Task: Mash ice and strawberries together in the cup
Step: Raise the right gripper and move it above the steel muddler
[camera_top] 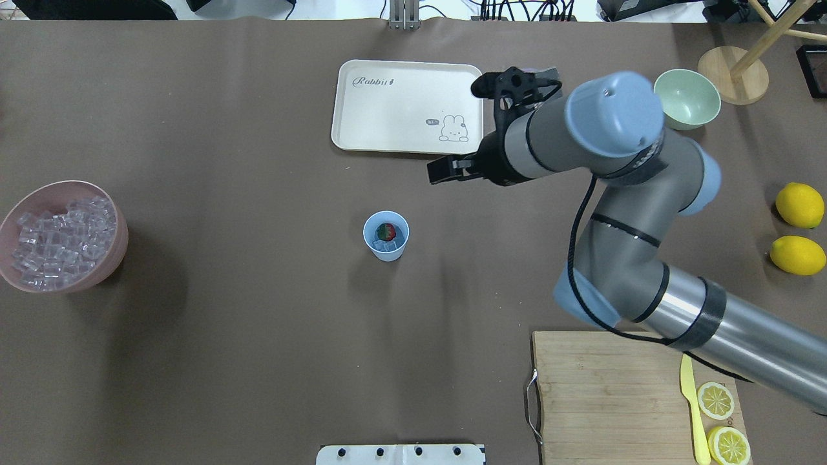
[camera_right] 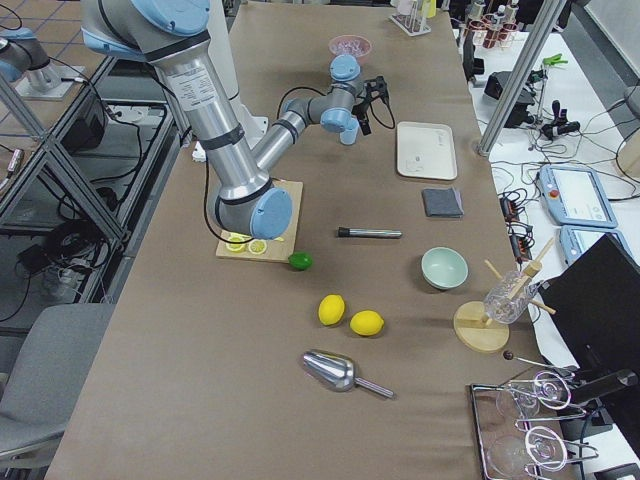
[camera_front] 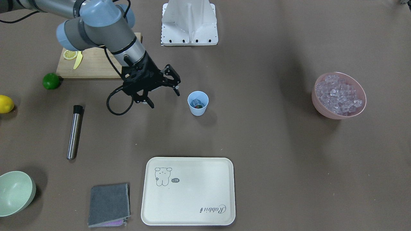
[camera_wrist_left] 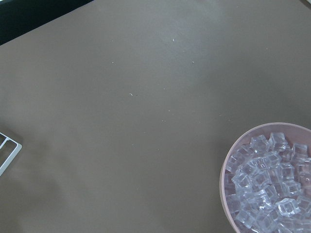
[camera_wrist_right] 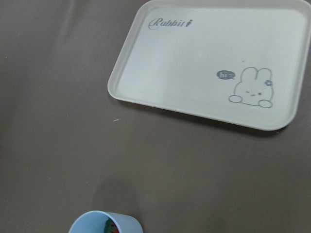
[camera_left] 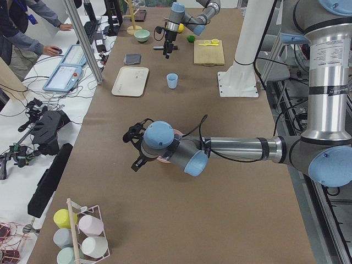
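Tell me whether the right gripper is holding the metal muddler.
No, the muddler lies flat on the table, apart from the open, empty right gripper.

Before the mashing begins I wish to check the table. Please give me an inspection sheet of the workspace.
Surface: brown table cover, no spills seen.
Job's things: cup upright, holding the strawberry and ice; more ice in the pink bowl.
Clutter: metal rod lying flat, empty tray, grey cloth, green bowl, lime, lemons, cutting board with lemon slices and knife.
Grippers: right gripper open, empty, beside the cup; left gripper near the pink bowl, open, empty.
Cables: black cable looped at the right wrist.
Surroundings: person at a side desk.
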Tool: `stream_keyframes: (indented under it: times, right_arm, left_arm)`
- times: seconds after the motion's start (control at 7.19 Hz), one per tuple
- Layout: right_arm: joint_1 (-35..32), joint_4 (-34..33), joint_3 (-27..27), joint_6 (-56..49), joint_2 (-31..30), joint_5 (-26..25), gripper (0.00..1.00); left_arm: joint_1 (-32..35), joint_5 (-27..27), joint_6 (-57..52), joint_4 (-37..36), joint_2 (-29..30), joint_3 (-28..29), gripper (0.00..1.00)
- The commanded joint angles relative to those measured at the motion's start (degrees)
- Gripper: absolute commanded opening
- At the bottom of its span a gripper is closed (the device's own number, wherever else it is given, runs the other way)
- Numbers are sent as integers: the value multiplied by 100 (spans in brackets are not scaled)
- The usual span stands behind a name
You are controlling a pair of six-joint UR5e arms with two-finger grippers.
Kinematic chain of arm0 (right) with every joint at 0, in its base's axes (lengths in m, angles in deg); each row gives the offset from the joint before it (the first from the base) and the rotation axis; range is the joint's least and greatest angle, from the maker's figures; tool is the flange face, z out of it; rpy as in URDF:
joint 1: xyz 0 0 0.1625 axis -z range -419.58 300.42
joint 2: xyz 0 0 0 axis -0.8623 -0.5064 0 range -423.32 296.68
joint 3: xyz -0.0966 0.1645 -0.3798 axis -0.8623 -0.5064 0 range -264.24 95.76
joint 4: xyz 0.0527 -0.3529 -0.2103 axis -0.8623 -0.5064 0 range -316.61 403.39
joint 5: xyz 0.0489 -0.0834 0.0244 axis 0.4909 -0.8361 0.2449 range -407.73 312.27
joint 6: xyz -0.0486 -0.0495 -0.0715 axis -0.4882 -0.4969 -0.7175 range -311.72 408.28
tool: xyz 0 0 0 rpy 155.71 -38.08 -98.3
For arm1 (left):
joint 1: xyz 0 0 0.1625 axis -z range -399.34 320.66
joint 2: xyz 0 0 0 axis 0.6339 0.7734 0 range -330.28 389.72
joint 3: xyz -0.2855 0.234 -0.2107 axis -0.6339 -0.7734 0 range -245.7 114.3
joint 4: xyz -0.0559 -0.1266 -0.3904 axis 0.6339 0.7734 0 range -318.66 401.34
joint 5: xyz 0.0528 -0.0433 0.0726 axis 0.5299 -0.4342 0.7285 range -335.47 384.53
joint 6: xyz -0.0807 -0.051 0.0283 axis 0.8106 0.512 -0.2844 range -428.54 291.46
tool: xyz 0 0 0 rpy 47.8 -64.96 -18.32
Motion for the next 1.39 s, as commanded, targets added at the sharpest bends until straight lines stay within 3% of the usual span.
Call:
stream_keyframes:
  times: [0.0, 0.14, 0.42, 0.7, 0.83, 0.97, 1.25]
  right_arm:
    - [-506, -391, 407, 356, -375, 535, 99]
    - [-672, -462, 697, 438, -534, 544, 99]
    - [-840, -490, 735, 596, -632, 868, 99]
    - [-850, -262, 788, 712, -834, 826, 97]
    - [-1015, -374, 649, 546, -835, 1130, 100]
    - [-1234, -628, 473, 179, -852, 1559, 99]
    - [-1665, -1775, 463, -845, -931, 1582, 100]
  left_arm:
    - [112, 165, 6, -2, 31, -17, 97]
    - [130, 479, 6, -2, 75, -86, 97]
    - [243, 474, 6, -10, -3, -139, 97]
    - [358, 438, 6, -28, -30, -219, 97]
    - [367, 447, 14, -37, -135, -201, 97]
    - [358, 447, 15, -45, -127, -184, 97]
    - [332, 447, 15, -107, -92, -184, 97]
